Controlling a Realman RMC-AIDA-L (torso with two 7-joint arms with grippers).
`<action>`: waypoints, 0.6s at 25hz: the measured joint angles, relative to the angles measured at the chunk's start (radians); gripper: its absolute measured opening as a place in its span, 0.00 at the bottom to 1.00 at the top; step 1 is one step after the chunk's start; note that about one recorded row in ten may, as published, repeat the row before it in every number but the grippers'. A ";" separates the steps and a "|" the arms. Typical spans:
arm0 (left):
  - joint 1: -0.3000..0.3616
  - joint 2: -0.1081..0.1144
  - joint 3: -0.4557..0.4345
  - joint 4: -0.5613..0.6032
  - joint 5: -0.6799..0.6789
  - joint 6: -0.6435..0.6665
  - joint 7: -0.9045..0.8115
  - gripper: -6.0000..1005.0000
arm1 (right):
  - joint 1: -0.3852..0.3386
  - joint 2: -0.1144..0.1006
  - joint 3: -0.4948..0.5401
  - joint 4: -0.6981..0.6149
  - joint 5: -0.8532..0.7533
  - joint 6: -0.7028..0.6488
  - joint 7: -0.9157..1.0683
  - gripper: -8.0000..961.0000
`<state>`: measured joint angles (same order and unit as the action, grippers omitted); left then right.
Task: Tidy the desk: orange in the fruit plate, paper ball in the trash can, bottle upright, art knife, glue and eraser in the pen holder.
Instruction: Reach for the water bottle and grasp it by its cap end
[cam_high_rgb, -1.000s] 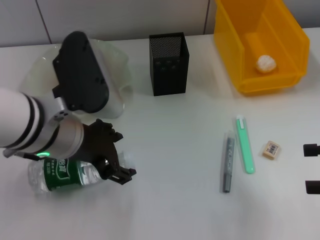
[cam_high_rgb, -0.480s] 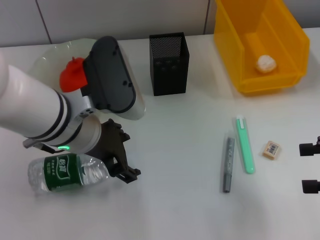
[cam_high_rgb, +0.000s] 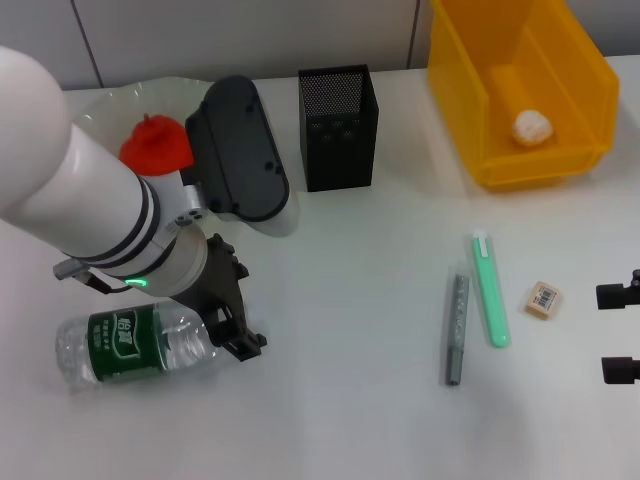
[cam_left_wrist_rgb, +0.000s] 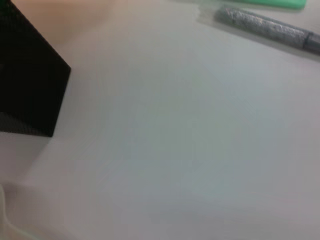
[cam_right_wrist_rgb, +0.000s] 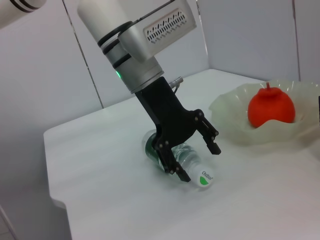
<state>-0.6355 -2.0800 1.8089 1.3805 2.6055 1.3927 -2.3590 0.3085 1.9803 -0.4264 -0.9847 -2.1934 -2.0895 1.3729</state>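
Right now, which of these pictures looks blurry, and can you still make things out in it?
The left wrist view is soft all over: the pen holder is a dark block with no mesh visible, the grey pen fuzzy. The head view and right wrist view are sharp: the bottle label reads clearly, beside the open left pincer.

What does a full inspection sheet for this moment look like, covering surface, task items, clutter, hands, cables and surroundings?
Surface: white desk.
Orange: in the fruit plate.
Paper ball: in the yellow trash can.
Bottle: lying on its side, cap toward the desk's middle.
Eraser: on the desk, beside a green art knife and a grey pen-shaped item.
Pen holder: upright, contents not visible.
Clutter: nothing seen.
Left hand: open, over the bottle's cap end.
Right hand: at the desk's right edge, open, empty.
Cables: a short black one at the left arm's wrist.
Surroundings: pale panelled wall.
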 joint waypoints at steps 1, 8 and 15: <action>-0.005 0.000 0.008 -0.006 0.002 0.004 0.000 0.78 | 0.001 0.000 0.000 0.000 0.000 0.000 0.000 0.88; -0.021 0.000 0.033 -0.033 0.003 0.009 -0.002 0.78 | 0.009 0.002 -0.002 0.003 0.000 0.004 0.000 0.88; -0.036 0.000 0.052 -0.069 0.004 -0.019 -0.003 0.78 | 0.015 0.001 -0.003 0.024 -0.007 0.012 0.000 0.88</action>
<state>-0.6713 -2.0800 1.8605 1.3110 2.6093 1.3732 -2.3623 0.3232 1.9812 -0.4299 -0.9605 -2.2006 -2.0770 1.3728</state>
